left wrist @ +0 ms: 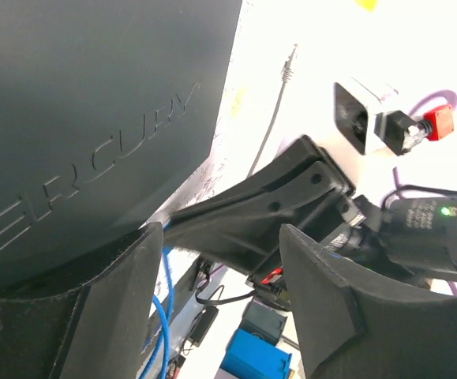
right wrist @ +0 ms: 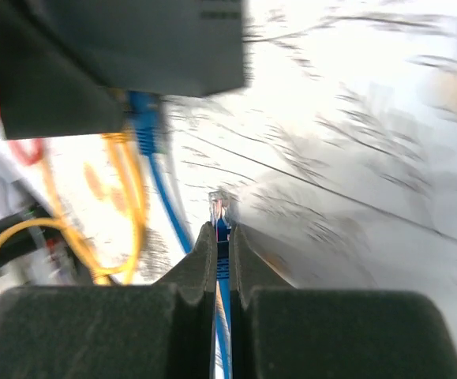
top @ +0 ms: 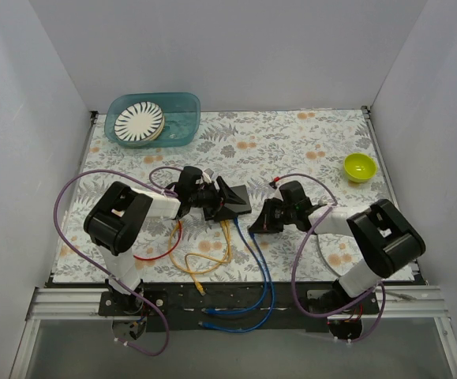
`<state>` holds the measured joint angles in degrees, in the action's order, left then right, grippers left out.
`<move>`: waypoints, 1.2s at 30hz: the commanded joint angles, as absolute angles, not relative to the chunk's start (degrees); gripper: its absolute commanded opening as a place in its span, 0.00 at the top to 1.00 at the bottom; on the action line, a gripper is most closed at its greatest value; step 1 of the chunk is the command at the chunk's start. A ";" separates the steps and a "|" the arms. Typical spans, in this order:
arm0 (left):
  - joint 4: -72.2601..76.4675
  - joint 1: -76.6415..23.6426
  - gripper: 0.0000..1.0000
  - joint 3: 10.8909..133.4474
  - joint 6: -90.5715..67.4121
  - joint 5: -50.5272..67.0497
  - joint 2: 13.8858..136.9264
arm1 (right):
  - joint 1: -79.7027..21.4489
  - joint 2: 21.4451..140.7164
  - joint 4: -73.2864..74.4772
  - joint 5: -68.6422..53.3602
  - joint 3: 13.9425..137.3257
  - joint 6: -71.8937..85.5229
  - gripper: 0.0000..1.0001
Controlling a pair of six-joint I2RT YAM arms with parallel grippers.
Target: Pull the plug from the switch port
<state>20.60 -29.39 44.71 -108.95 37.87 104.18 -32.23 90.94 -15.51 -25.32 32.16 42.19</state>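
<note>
Top view, switch: the switch (top: 230,197) is lying tilted near the middle of the desk (top: 307,146).
Top view, left claw: the left claw (top: 203,194) is reaching in at the switch's left side.
Top view, right claw: the right claw (top: 262,219) is sitting just beside the switch's corner on the right, toward the near edge. A blue cable (top: 261,264) is trailing from there to the near edge.
Left wrist view, left claw: its fingers (left wrist: 117,316) are standing wide apart. The switch's dark face is filling the upper left and meeting one finger only, while the other is touching nothing (bracing rather than gripping, I judge).
Right wrist view, right claw: its fingers are drawn together on the blue cable, with the clear plug (right wrist: 216,205) poking out just past the tips.
Right wrist view, plug: it is sitting apart from the switch, with bare desk showing between them (the view is blurred, so fine detail is lost).
Right wrist view, other leads: a second blue lead (right wrist: 141,118) and yellow cables (right wrist: 129,185) are running up to the switch's socket edge, apparently seated there.
Progress: the pull is looking done, judging by that gap. What is remaining seems to be letting go of the cable and carrying on at the switch with both arms.
</note>
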 commanded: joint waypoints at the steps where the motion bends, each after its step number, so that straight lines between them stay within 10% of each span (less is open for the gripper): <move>1: 17.67 -28.92 0.38 43.33 -107.58 31.03 104.07 | -30.15 83.25 8.59 -8.38 36.82 36.04 0.99; 5: 16.80 -28.83 0.38 44.03 -106.61 30.76 102.40 | -21.74 78.40 13.18 -1.41 35.16 33.76 0.99; 8: 16.70 -28.83 0.37 44.12 -105.82 30.67 101.25 | -20.39 76.82 11.70 -4.56 35.68 30.33 0.59; 13: 17.84 -28.30 0.36 43.42 -106.69 30.59 98.54 | -22.49 73.39 0.54 -12.91 34.71 34.27 0.44; 36: 4.22 -23.64 0.37 41.93 -103.01 26.80 96.15 | -33.84 100.36 -34.53 -27.16 36.83 52.20 0.54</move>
